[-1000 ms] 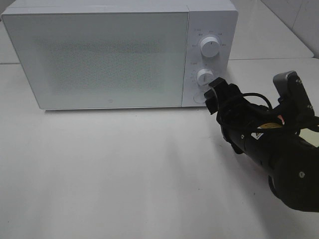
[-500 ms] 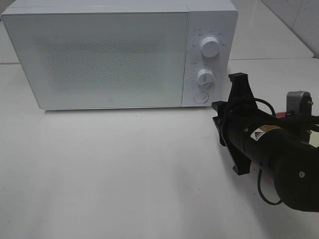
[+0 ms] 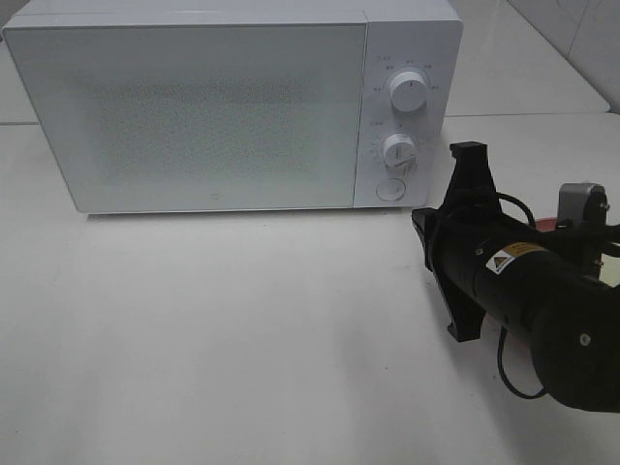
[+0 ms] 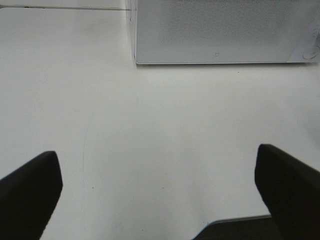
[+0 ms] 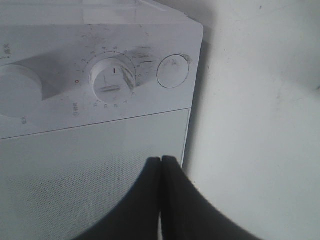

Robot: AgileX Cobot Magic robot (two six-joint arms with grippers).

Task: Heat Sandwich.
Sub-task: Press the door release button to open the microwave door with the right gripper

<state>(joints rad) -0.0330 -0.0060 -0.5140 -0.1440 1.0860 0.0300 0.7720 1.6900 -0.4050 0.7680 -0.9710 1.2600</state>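
The sandwich is barely in view at the right edge, behind my right arm. The white microwave (image 3: 194, 116) stands at the back with its door shut. It has two knobs, the lower knob (image 3: 398, 150) among them, and a round button (image 3: 389, 189). My right gripper (image 3: 419, 221) is shut and empty. It hovers just right of the control panel, a little apart from it and rolled on its side. In the right wrist view the shut fingers (image 5: 150, 200) point at the microwave (image 5: 90, 165) below the knob (image 5: 112, 75) and button (image 5: 172, 71). My left gripper (image 4: 160, 200) is open and empty over the table, short of the microwave (image 4: 220, 30).
The white table (image 3: 242, 329) stretches in front of the microwave. My right arm (image 3: 542, 310) fills the right side. A small red sliver (image 3: 545, 223) shows behind that arm. A grey camera mount (image 3: 581, 203) sits on it.
My right gripper has drawn back from the microwave's button and lower knob and rolled about a quarter turn. In the last half second it barely moved.
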